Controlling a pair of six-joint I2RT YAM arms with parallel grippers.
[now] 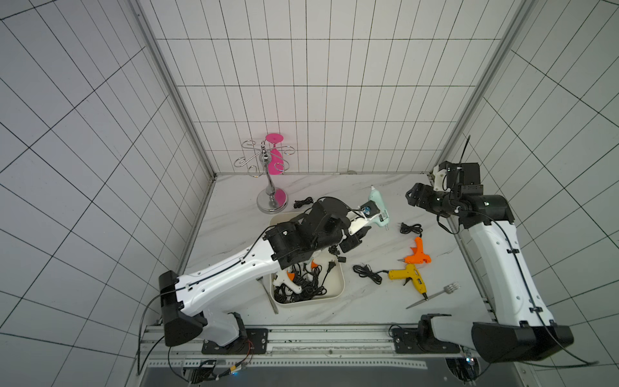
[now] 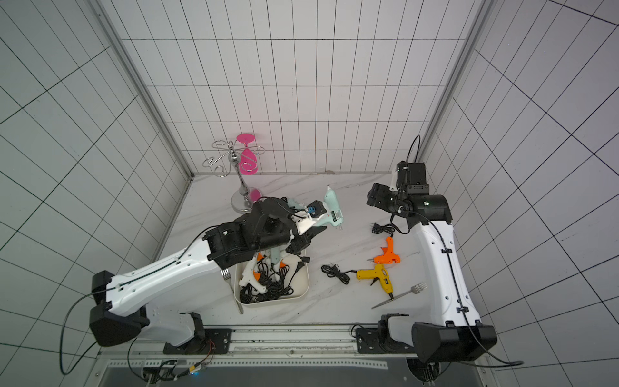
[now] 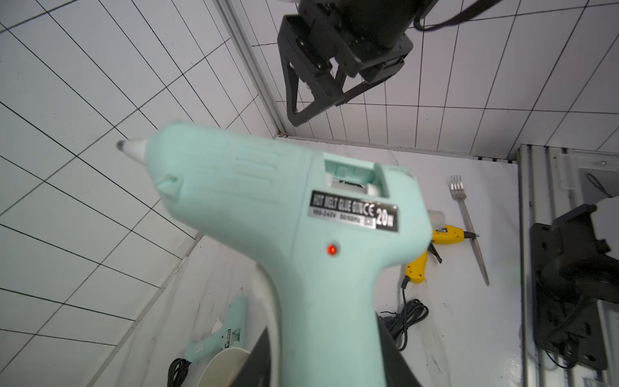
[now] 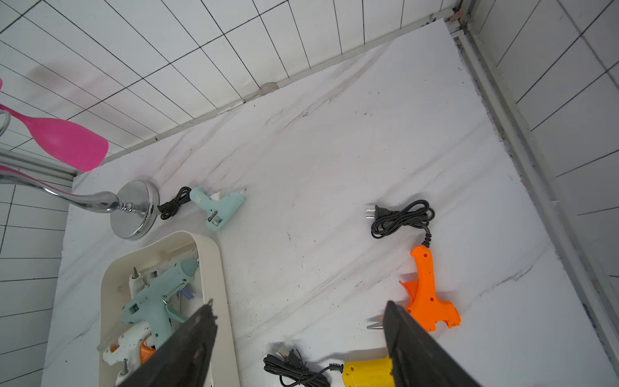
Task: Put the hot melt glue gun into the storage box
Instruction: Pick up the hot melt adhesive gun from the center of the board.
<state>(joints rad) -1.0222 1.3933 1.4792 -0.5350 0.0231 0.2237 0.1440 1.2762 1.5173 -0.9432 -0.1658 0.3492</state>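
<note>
The storage box (image 1: 339, 283) sits near the front, holding several glue guns (image 4: 150, 298) and tangled cords (image 1: 303, 286). The left tool (image 3: 323, 325) is clamped on the handle of the mint hot melt glue gun (image 3: 268, 207), lifted near the box's far end. Farther right, the right tool (image 4: 298, 305) hangs spread wide, empty.

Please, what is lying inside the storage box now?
Inside the storage box lie a mint glue gun, white glue guns with orange triggers, and tangled black cords. In both top views the left arm hides its far part.
</note>
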